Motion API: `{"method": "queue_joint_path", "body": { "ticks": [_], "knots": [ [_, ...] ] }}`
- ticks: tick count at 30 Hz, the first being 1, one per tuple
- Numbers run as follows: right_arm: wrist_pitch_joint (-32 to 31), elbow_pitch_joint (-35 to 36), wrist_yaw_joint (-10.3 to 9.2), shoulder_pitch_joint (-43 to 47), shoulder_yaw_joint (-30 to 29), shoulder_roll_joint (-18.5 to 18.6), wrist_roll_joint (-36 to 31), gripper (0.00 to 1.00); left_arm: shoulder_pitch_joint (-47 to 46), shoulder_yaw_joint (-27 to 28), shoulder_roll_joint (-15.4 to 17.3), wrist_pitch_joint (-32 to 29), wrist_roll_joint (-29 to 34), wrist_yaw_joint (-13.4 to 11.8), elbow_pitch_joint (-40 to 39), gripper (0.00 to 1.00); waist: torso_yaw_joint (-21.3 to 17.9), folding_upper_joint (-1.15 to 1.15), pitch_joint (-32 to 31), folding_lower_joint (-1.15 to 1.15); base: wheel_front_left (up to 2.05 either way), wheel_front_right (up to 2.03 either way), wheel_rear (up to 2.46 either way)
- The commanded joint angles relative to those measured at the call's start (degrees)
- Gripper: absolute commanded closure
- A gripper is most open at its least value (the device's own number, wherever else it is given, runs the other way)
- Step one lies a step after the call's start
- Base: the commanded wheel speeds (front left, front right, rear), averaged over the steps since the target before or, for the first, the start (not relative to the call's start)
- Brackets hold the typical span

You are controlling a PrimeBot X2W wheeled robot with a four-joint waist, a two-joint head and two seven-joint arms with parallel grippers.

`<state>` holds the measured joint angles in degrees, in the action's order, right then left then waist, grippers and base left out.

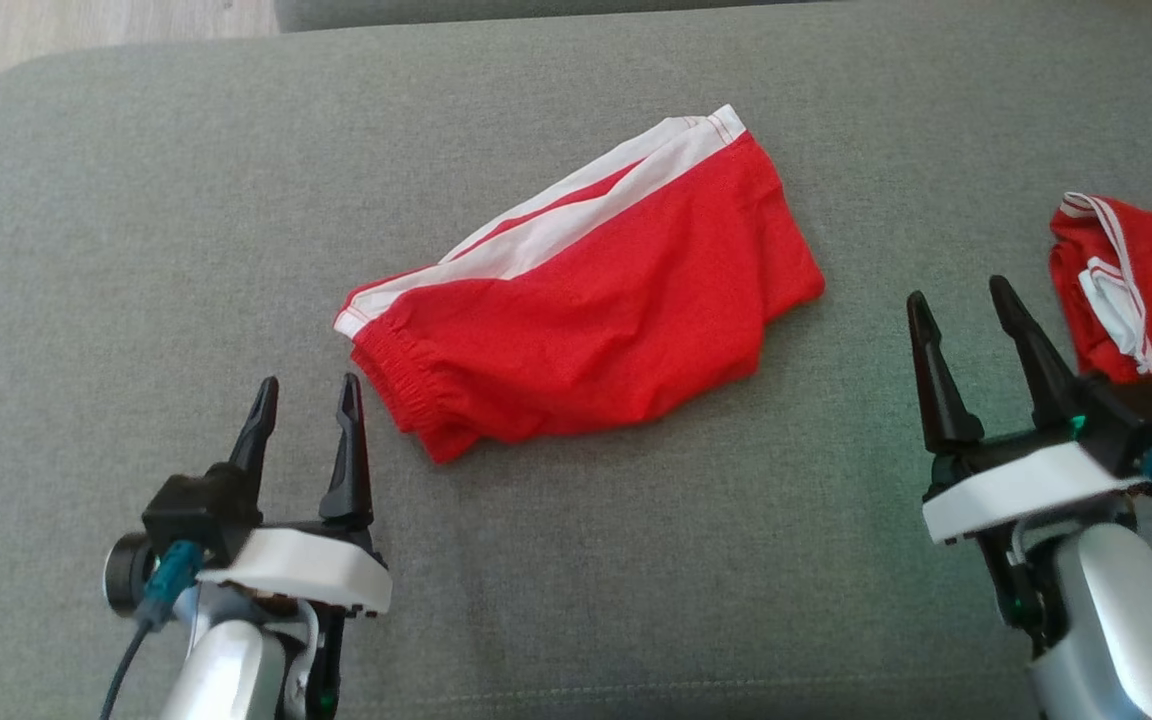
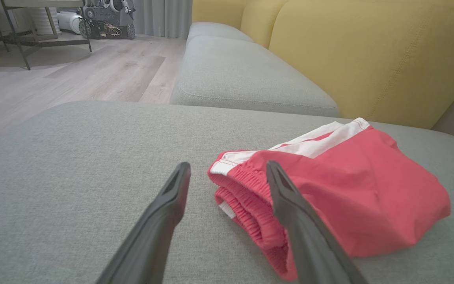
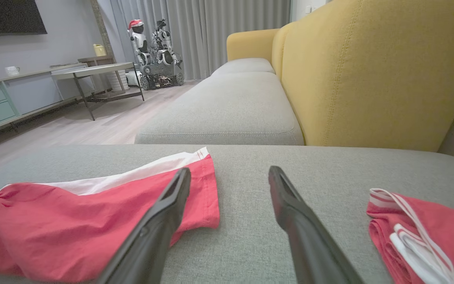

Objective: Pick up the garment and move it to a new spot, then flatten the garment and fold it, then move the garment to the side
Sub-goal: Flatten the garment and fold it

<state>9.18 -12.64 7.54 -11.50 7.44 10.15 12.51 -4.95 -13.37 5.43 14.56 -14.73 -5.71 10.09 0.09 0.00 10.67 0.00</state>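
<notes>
1. Nearest me, the left gripper (image 1: 308, 382) and the right gripper (image 1: 959, 292) both have their jaws spread wide with nothing between them.
2. The red shorts (image 1: 596, 320) lie on the grey cushion (image 1: 136, 250), beyond and between the two grippers.
3. The long axis is diagonal. The elastic waistband end sits near, just beside the left jaws. The white-striped hem points far and right.
4. The right jaws are near the shorts' far end but apart from it.
5. In the left wrist view, one finger (image 2: 290, 213) covers part of the waistband.
6. A second red garment (image 1: 1136, 290) outside the right jaws is cut off at the edge, and I cannot tell its type.
7. The grey curtain is farthest.
</notes>
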Motion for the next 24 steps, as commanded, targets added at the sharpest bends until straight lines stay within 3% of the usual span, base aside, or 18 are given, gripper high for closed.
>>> {"method": "queue_joint_path", "body": {
  "ticks": [1, 17, 24],
  "knots": [
    [-0.72, 3.2, -0.05, -0.27, 0.33, -0.08, -0.6, 0.0, -1.12, 1.65, 1.09, 0.3, 0.41, -0.53, -2.3, 0.0, 0.08, 0.0, -0.14, 0.0, 0.0, 0.0, 0.0],
    [-3.17, 6.37, -0.05, 0.72, -0.96, -1.15, -1.06, 0.0, -2.35, 1.23, 1.55, -0.37, 0.06, -1.4, -3.16, 0.0, 0.77, 0.0, 0.73, 0.0, 0.0, 0.0, 0.0],
    [-2.91, -0.3, -0.05, -5.57, -0.23, -1.09, -0.6, 0.0, -6.09, 0.81, 1.5, -0.36, 0.23, -1.25, -3.39, 0.0, 1.29, 0.0, 4.84, 0.0, 0.0, 0.0, 0.0]
  ]
}}
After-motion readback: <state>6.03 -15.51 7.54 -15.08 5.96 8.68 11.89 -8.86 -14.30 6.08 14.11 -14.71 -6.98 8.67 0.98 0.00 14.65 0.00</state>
